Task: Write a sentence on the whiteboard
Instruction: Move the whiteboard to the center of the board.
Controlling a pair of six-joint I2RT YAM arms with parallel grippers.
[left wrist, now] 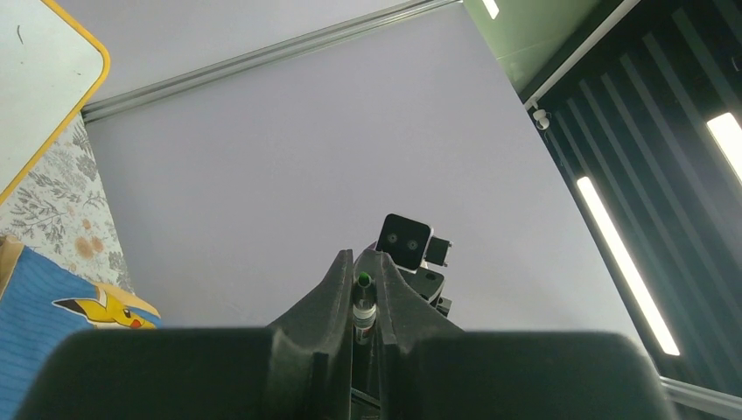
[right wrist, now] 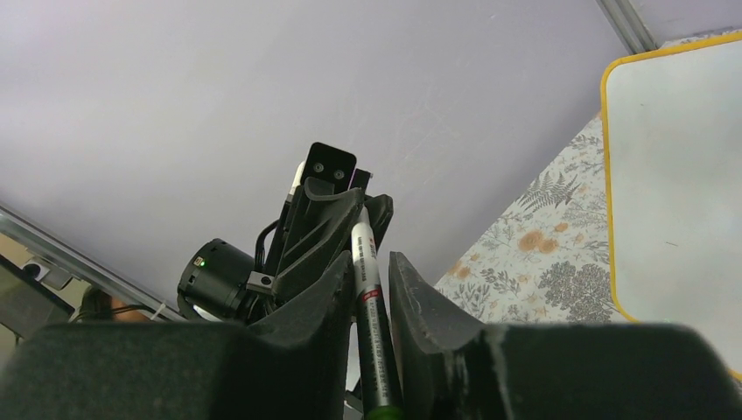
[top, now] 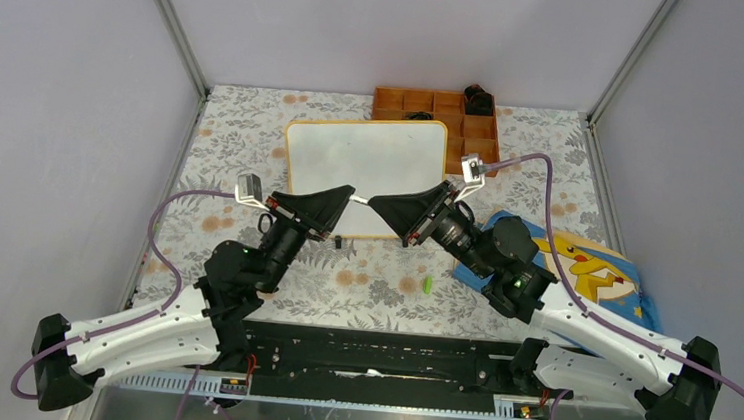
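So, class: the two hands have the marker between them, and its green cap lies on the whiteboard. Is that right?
Not quite: the top view shows the green cap on the floral tablecloth, apart from the whiteboard. The marker is between the left hand and right hand.

Floral table [top: 254,131] under whiteboard [top: 367,159], tray [top: 474,138], cloth [top: 594,273]

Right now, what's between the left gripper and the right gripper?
A white marker bridges the left gripper and right gripper, an end between each one's fingers; the top view shows it.

Pale lilac walls [top: 56,95] are enclosing my floral-patterned tabletop [top: 244,130]; ceiling strip lights [left wrist: 626,262] are glowing beyond them.
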